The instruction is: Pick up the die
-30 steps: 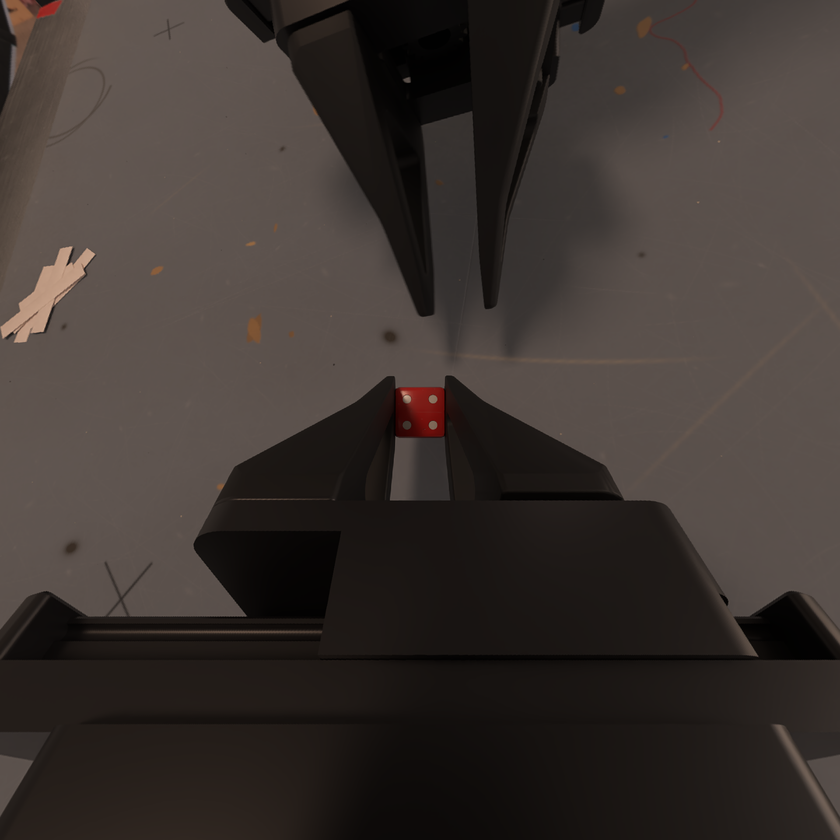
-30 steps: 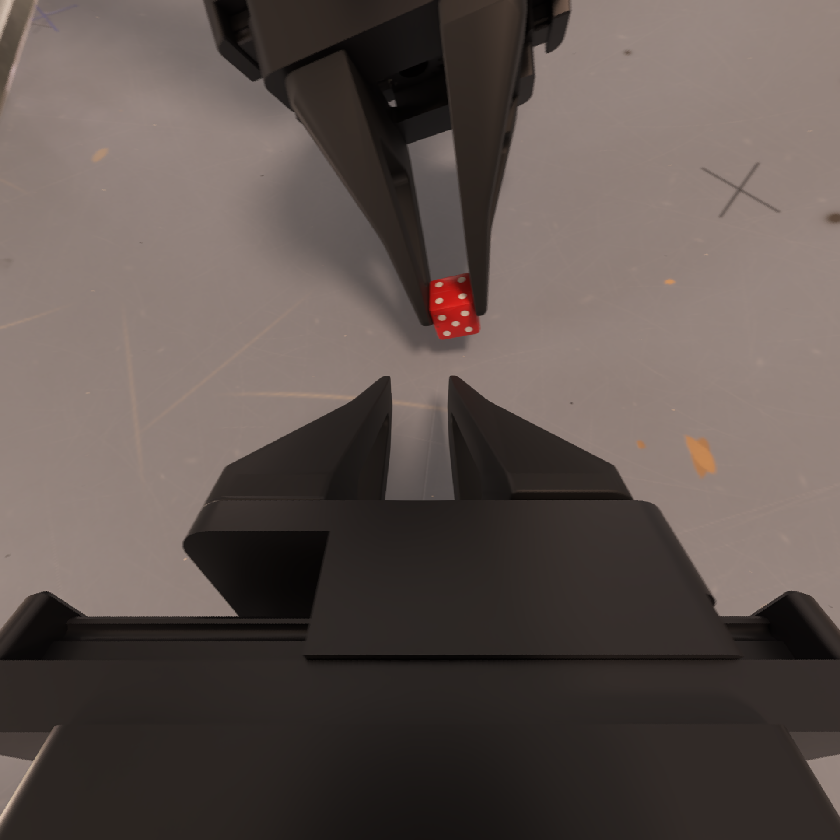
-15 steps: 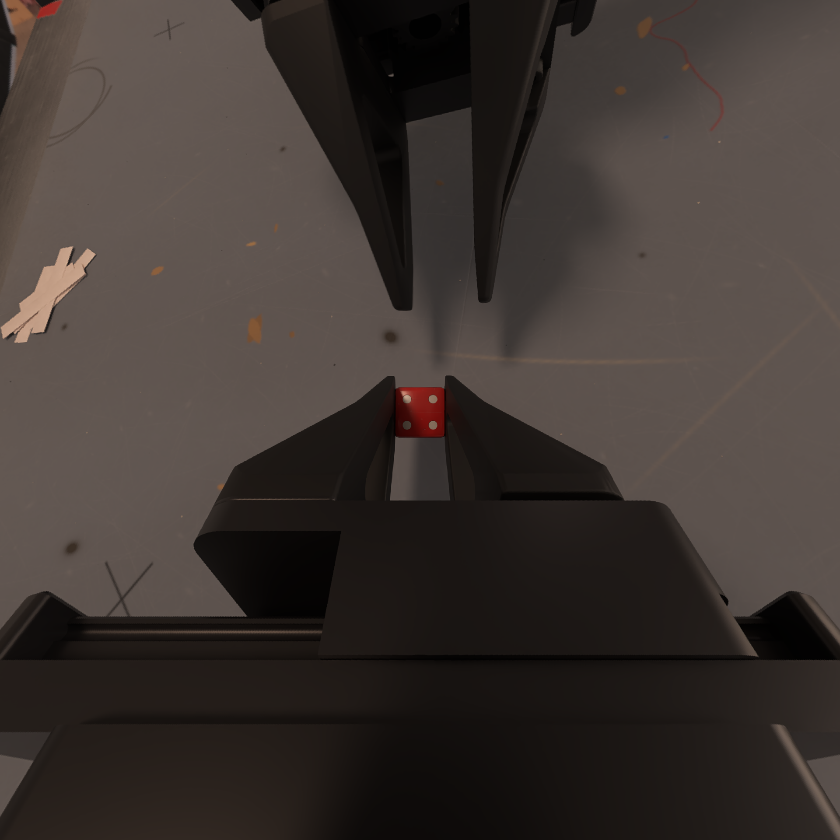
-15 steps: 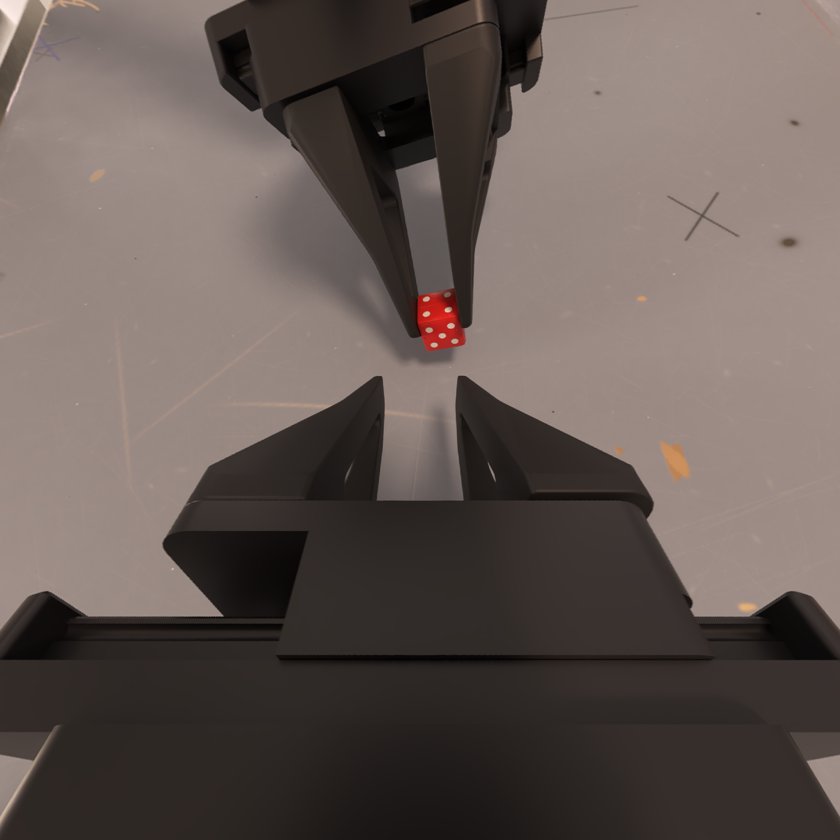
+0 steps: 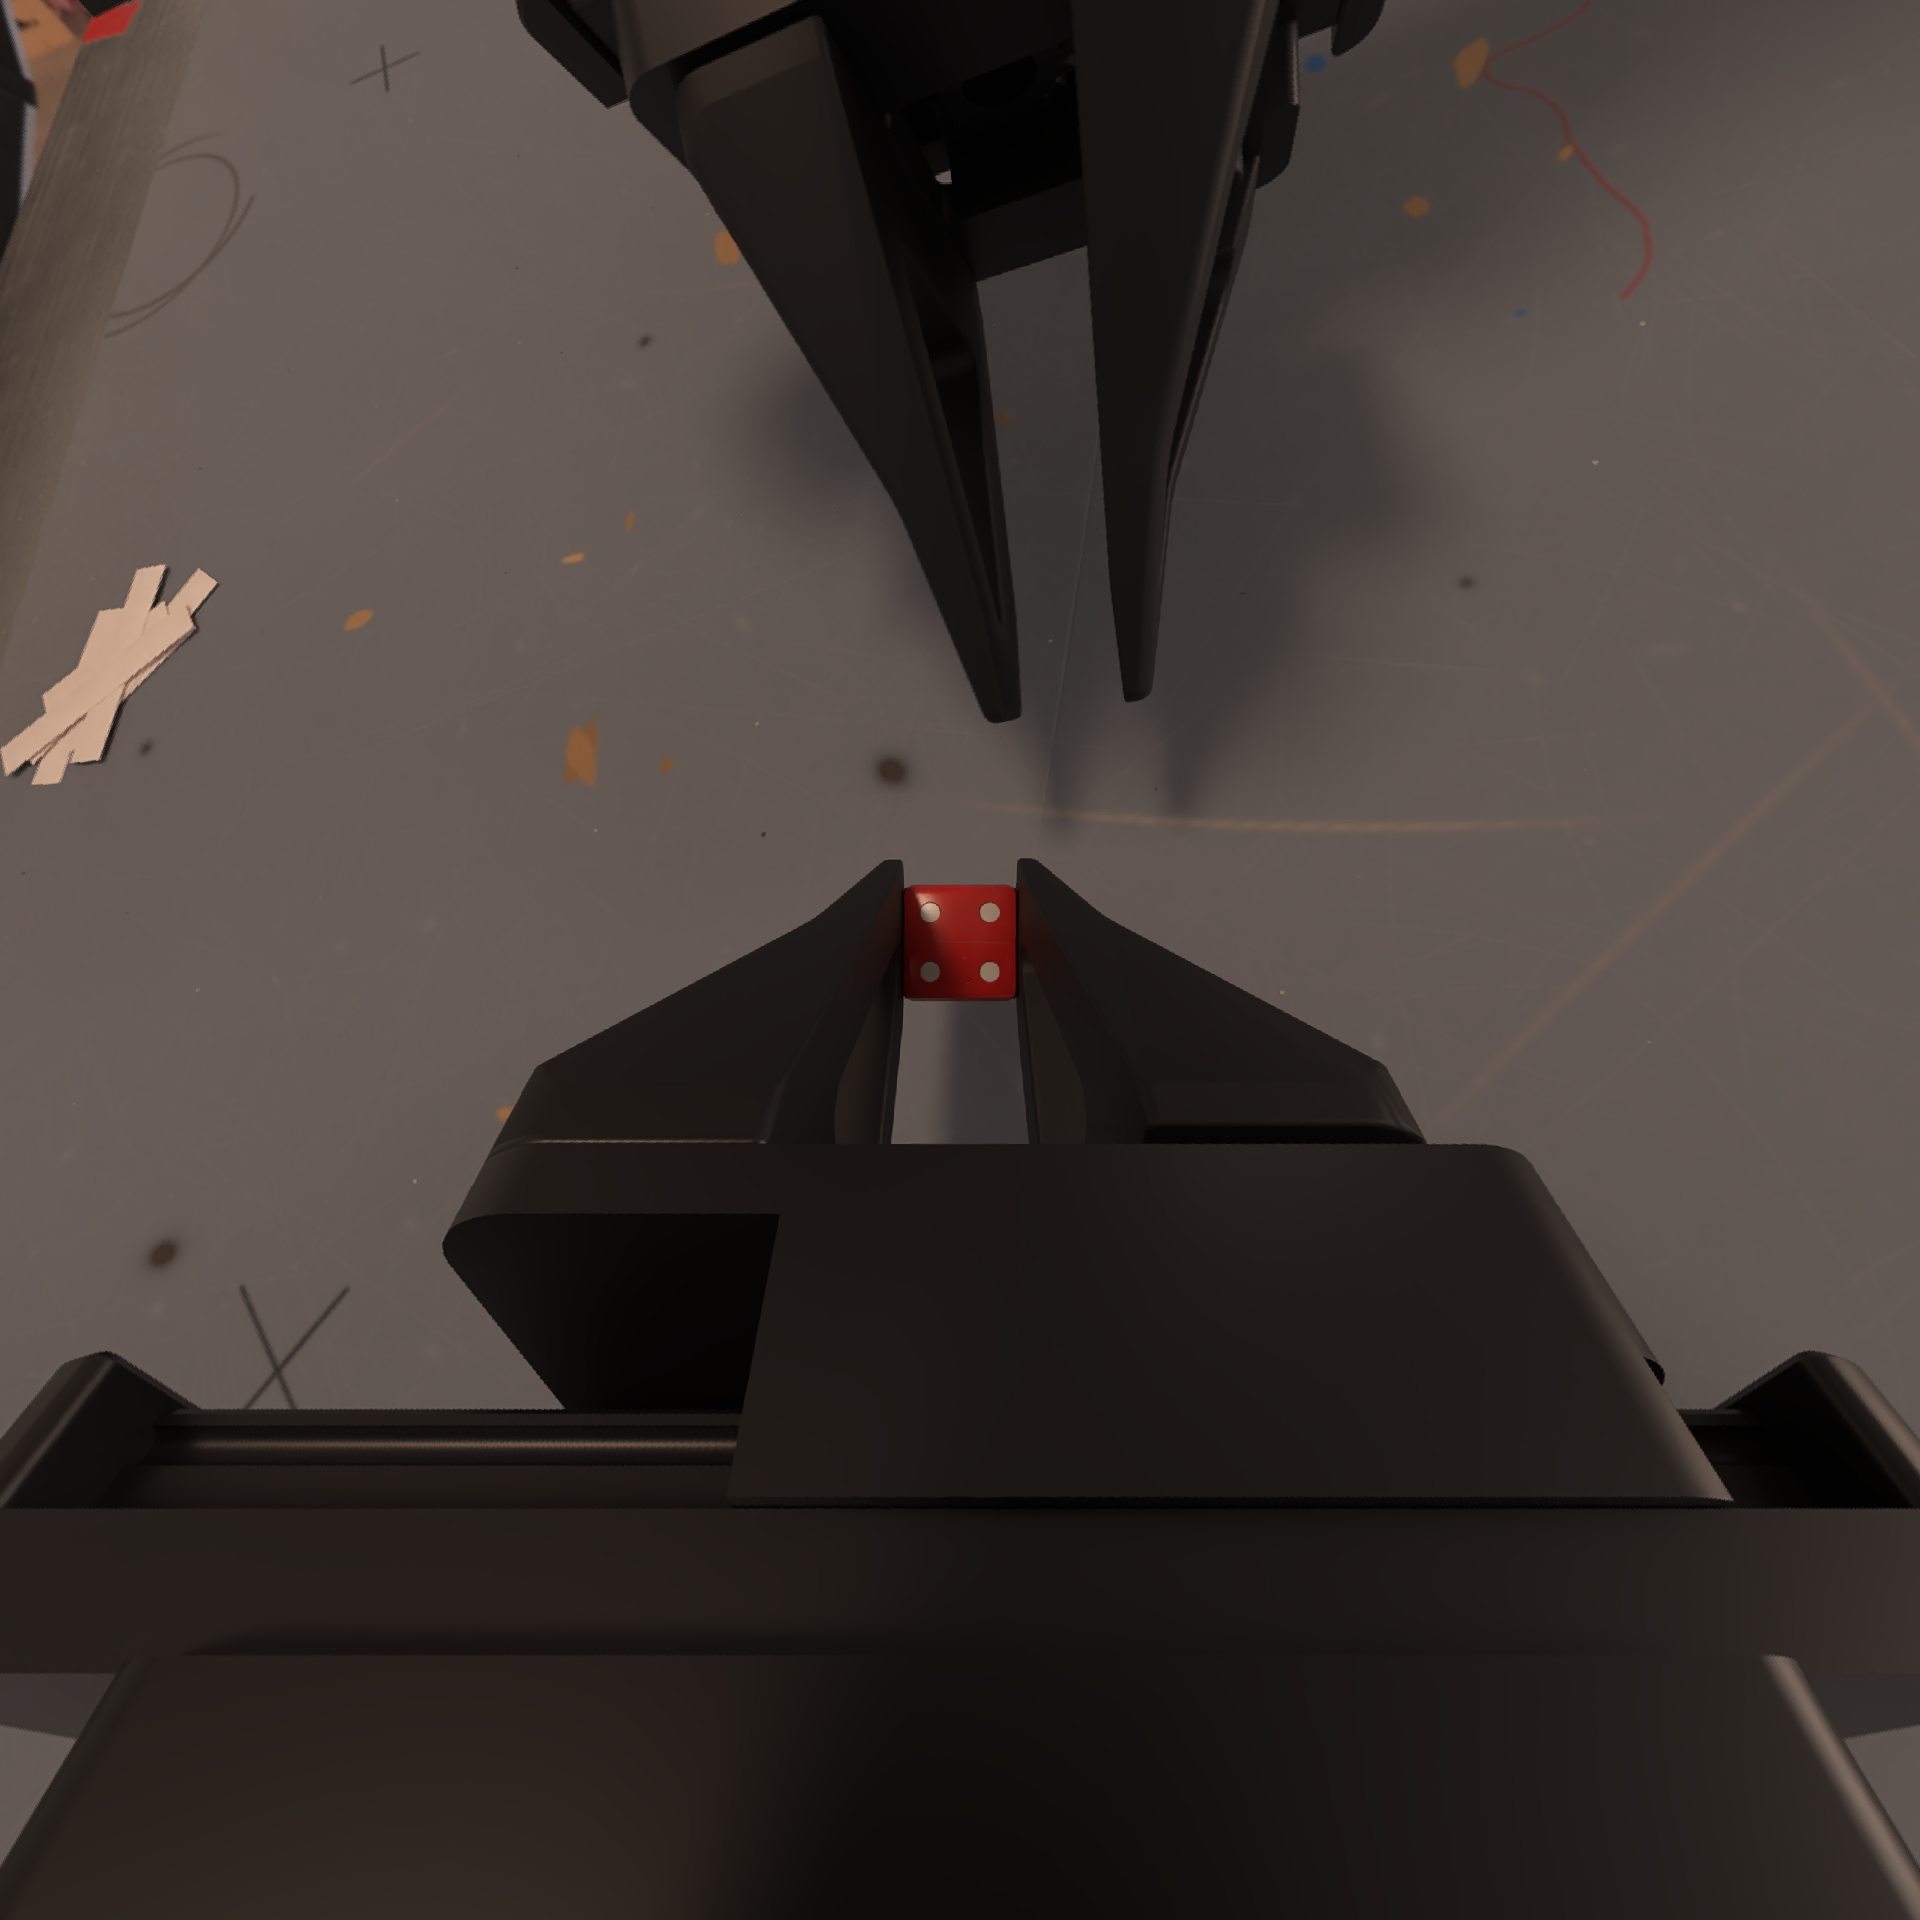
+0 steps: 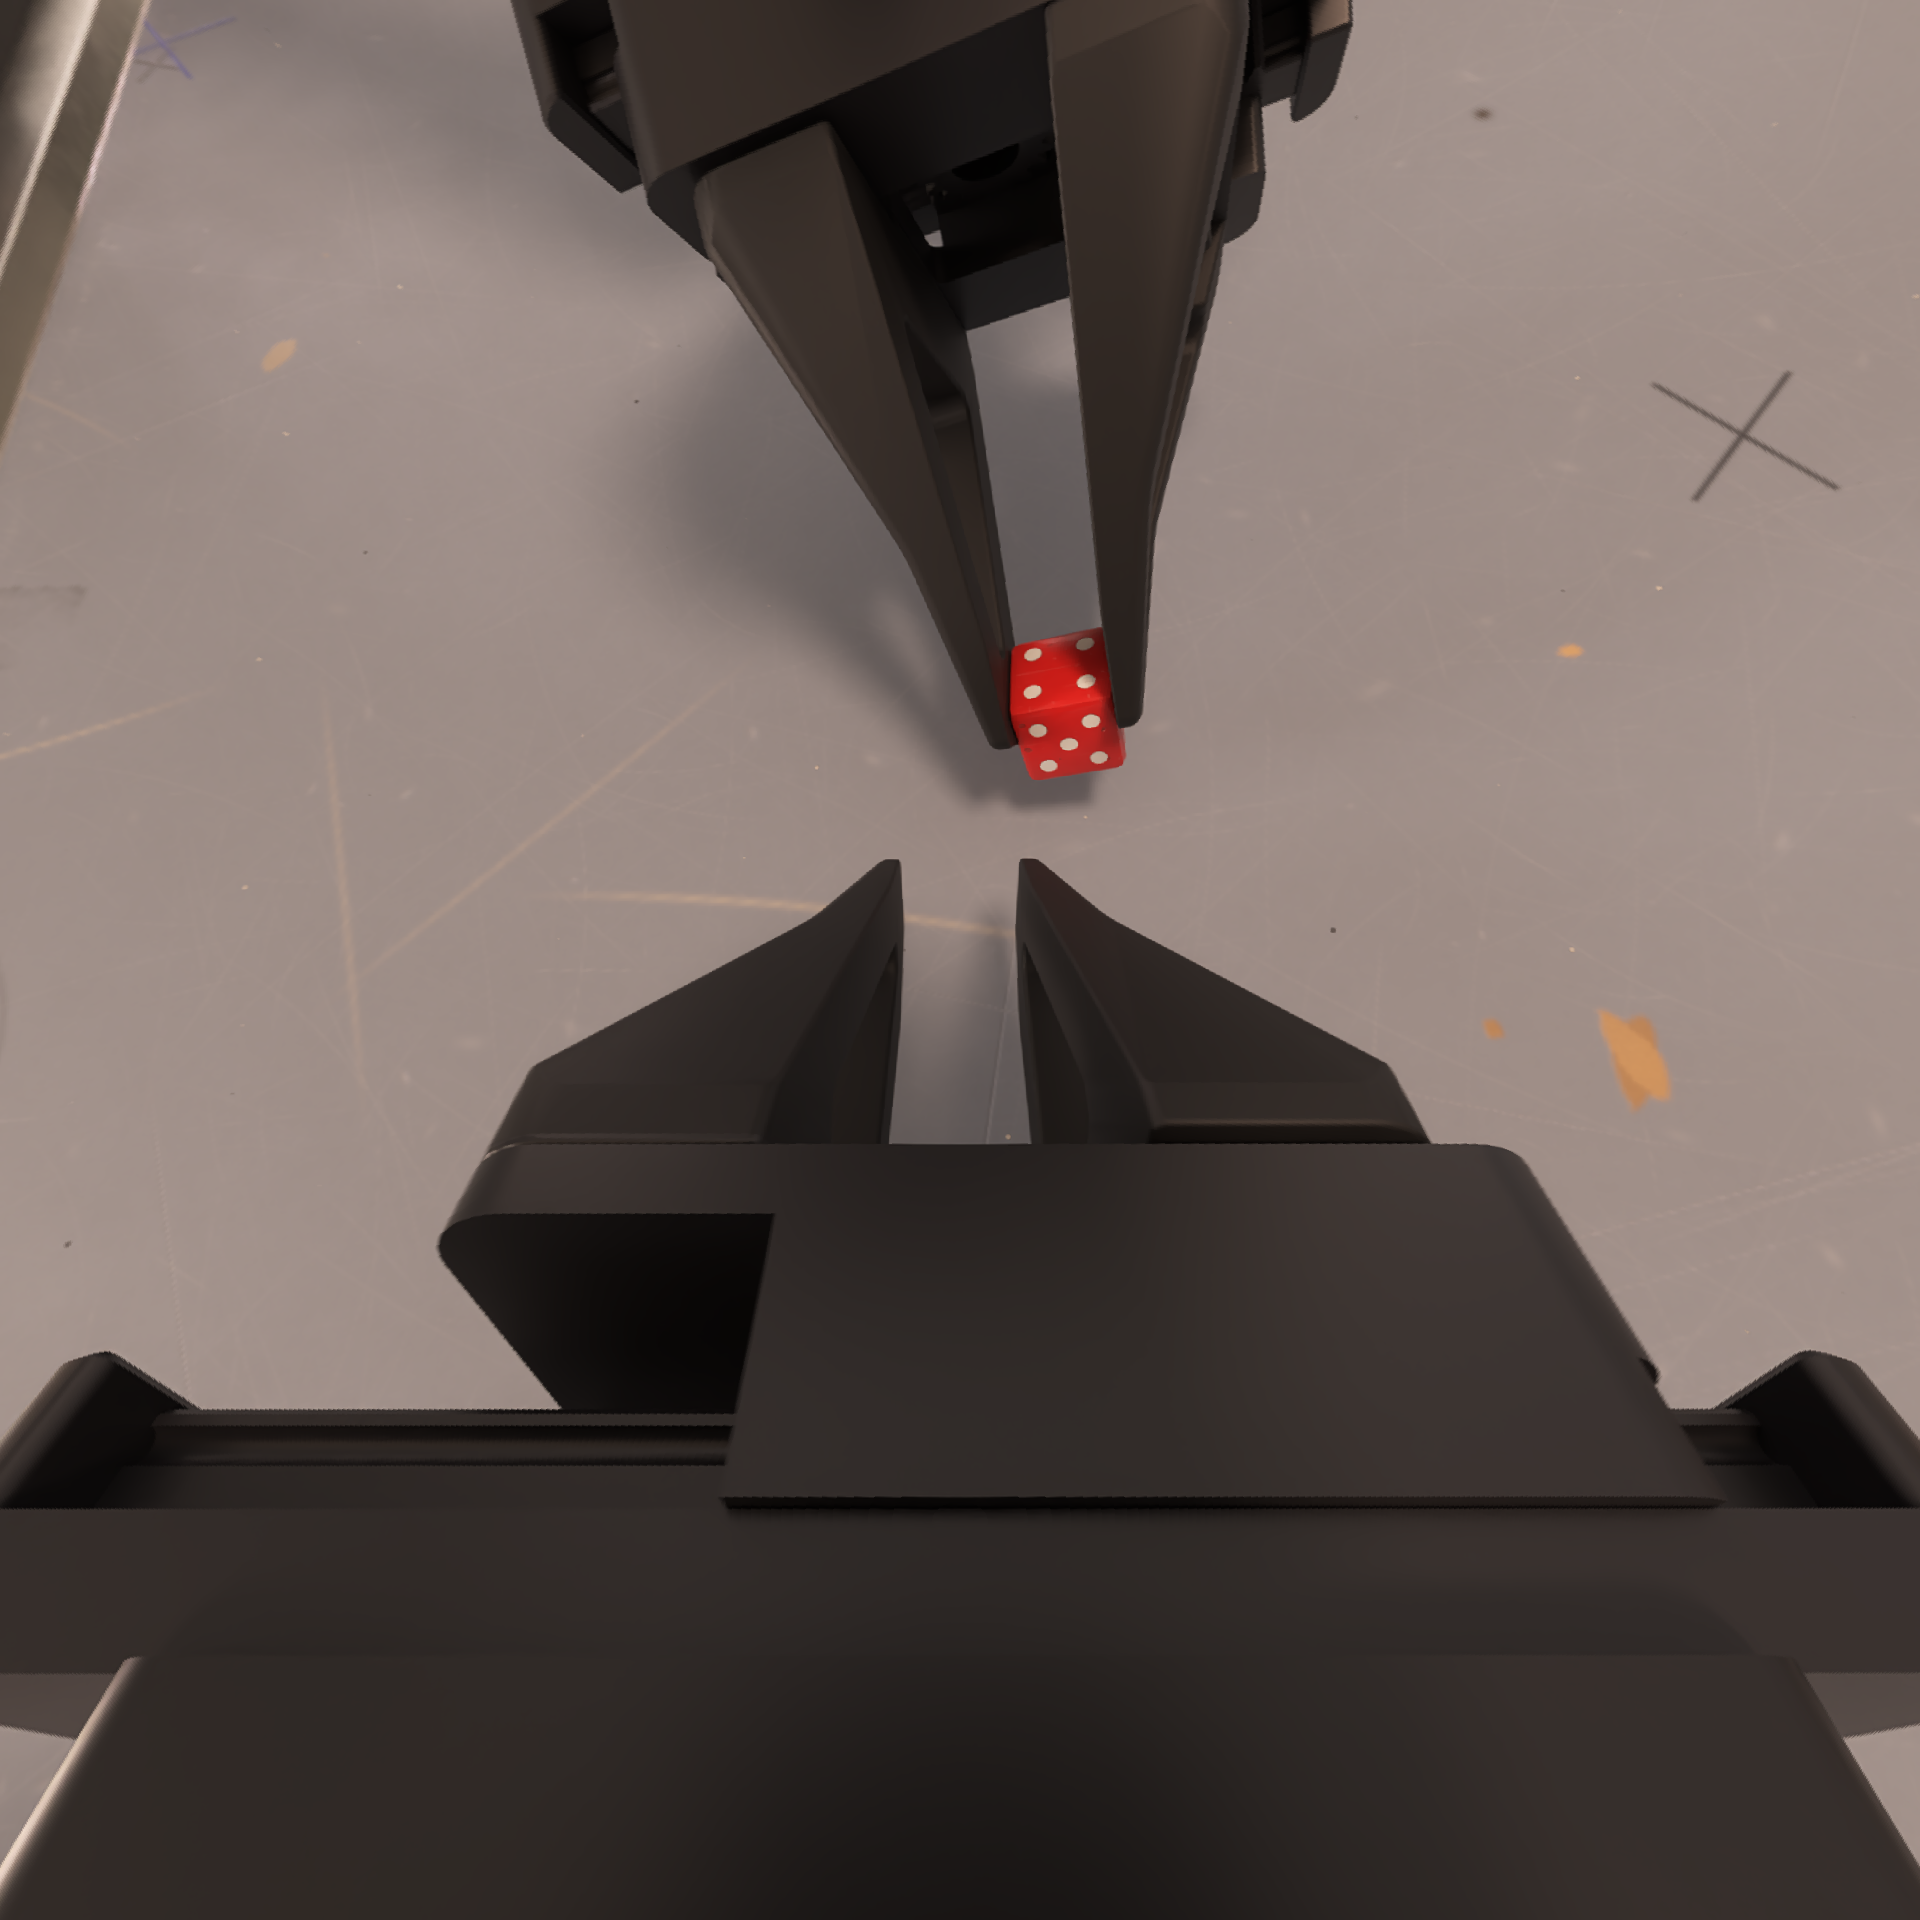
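Pinching the red die [image 5: 959, 941] between its 2 fingertips, the left gripper [image 5: 959, 883] holds it with a 4-pip face toward its own camera. Directly ahead, the right gripper [image 6: 959, 868] points back at it, tip to tip but apart, its fingers parted by a narrow gap with nothing between them. Below both lies the grey table [image 5: 1558, 727], with pale tape strips [image 5: 104, 675] far off to the left gripper's left.

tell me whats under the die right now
Only bare grey tabletop with the die's faint shadow; the die hangs off it in the left gripper. Its bottom face is hidden.
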Robot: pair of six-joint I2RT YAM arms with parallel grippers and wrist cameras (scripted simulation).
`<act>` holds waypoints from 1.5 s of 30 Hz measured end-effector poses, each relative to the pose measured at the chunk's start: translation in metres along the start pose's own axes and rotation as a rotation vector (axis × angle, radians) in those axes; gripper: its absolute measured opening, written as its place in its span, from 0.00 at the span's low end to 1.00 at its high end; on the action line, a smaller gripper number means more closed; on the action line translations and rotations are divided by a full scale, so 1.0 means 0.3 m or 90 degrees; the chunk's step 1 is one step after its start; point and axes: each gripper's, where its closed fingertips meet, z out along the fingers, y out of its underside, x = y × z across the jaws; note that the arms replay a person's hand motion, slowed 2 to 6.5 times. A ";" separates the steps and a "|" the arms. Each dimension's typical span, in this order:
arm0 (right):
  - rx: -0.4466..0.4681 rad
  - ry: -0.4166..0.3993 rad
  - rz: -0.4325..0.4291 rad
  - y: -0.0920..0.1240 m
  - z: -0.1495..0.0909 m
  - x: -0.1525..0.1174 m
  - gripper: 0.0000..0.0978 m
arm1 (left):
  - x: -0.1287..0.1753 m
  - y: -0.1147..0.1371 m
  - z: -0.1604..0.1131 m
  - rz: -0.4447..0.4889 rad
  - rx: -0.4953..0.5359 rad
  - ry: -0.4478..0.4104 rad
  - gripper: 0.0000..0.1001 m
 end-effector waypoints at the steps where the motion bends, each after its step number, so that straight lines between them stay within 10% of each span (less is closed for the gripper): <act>1: 0.002 -0.006 0.002 -0.001 0.000 -0.002 0.17 | 0.000 0.000 0.000 0.000 0.000 0.000 0.18; 17: 0.021 0.066 -0.007 -0.007 -0.010 0.051 0.34 | 0.000 0.000 0.000 0.000 0.000 0.000 0.18; 27: 0.002 -0.017 0.004 -0.001 -0.001 -0.009 0.07 | 0.000 0.000 0.000 0.000 0.000 0.000 0.18; 37: 0.024 0.050 -0.013 -0.009 -0.009 0.036 0.24 | 0.000 0.000 0.000 0.000 0.000 0.001 0.18; 45: 0.005 0.063 -0.022 0.001 0.001 0.038 0.17 | 0.001 0.000 0.000 0.000 0.000 0.001 0.18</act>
